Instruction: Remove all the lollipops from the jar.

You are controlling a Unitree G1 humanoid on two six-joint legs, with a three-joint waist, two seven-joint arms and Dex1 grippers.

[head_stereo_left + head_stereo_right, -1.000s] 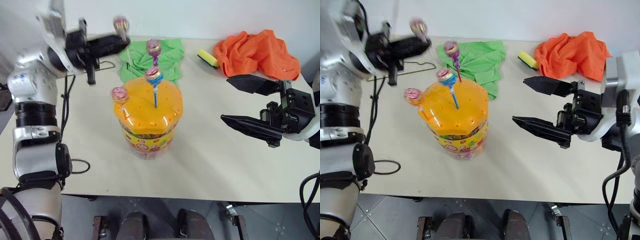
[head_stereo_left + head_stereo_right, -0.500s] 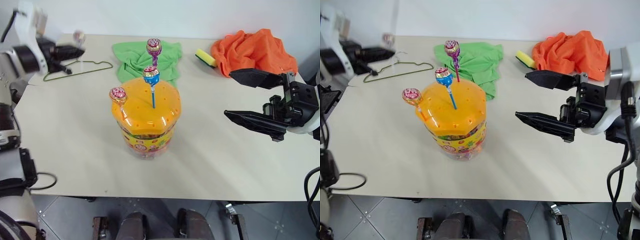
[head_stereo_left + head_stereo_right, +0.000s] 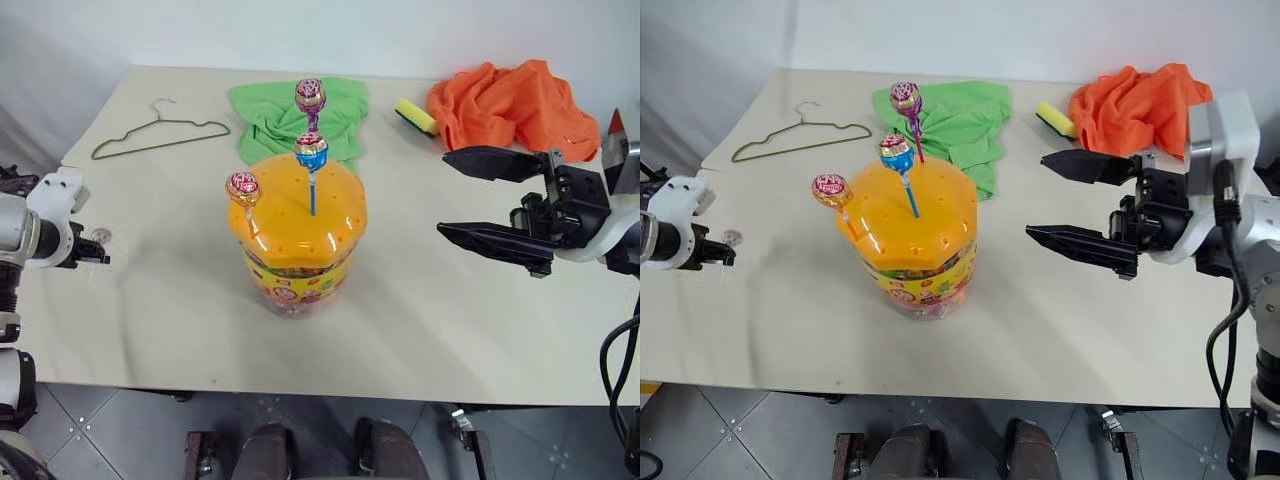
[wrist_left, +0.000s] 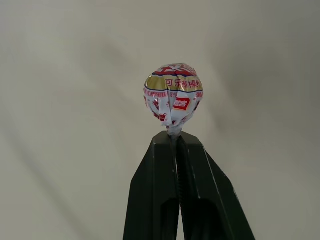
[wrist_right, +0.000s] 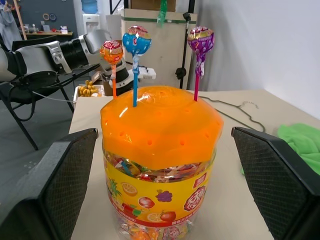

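Note:
The jar (image 3: 300,245), a clear tub with a yellow label and an orange holed lid, stands mid-table. Three lollipops stick up from its lid: a red one (image 3: 241,187), a blue one (image 3: 311,152) and a purple one (image 3: 310,95). My left gripper (image 4: 173,139) is shut on the stick of a fourth lollipop (image 4: 173,95), holding it low over the table's left edge (image 3: 100,236). To the right of the jar and apart from it, my right gripper (image 3: 443,193) stands wide open and level, its fingers (image 5: 55,185) pointing at the jar with nothing between them.
A green cloth (image 3: 285,112) lies behind the jar. An orange cloth (image 3: 515,100) and a yellow sponge (image 3: 415,116) sit at the back right. A wire hanger (image 3: 160,135) lies at the back left.
My left arm has swung left and down from above the back of the table to its left edge, carrying the lollipop. The right gripper has stayed where it was, open.

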